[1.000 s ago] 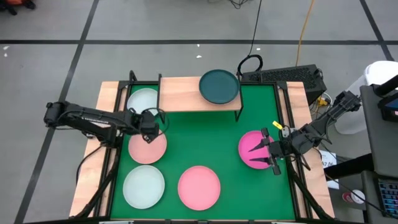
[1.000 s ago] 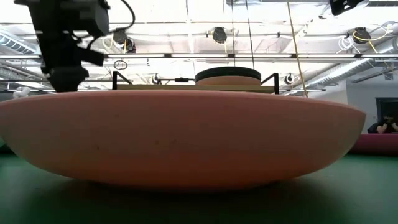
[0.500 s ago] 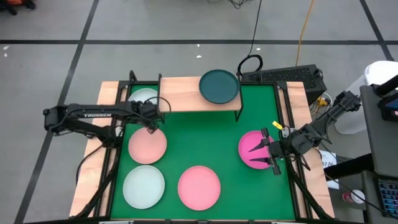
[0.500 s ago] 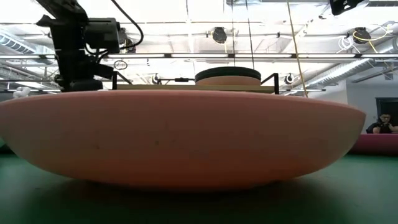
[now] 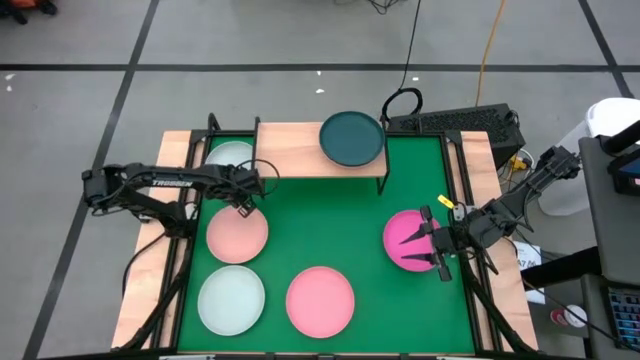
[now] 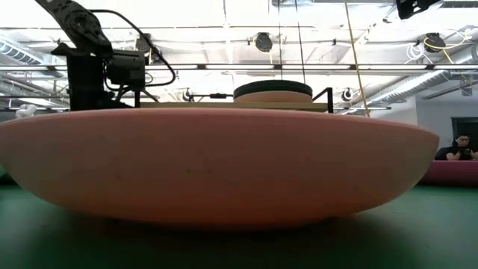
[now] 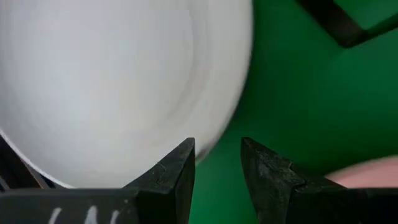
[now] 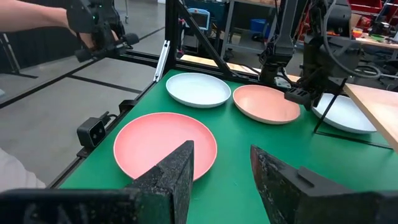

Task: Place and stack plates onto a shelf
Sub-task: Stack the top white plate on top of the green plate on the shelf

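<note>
My left gripper point(image 5: 247, 187) point(image 7: 217, 146) is open and stands over the near rim of a pale mint-white plate point(image 5: 228, 158) point(image 7: 112, 81), which lies on the green mat beside the shelf's left end. The shelf point(image 5: 295, 155) point(image 6: 194, 105) carries one dark teal plate point(image 5: 352, 138) point(image 6: 272, 91). A salmon plate point(image 5: 237, 236), a second pale plate point(image 5: 231, 300) and a pink plate point(image 5: 320, 300) point(image 6: 216, 164) lie flat on the mat. My right gripper point(image 5: 430, 245) point(image 8: 221, 155) is open at the right part of the magenta plate point(image 5: 402, 238). It does not touch the plate.
A thin black shelf leg point(image 7: 339, 22) stands just to the right of the pale plate. The mat has bare room in its middle point(image 5: 330, 220). A keyboard point(image 5: 455, 122) and cables lie at the far right. A person point(image 6: 459, 146) sits in the room behind.
My left gripper has moved down and slightly toward the table's far edge. No plate has moved.
</note>
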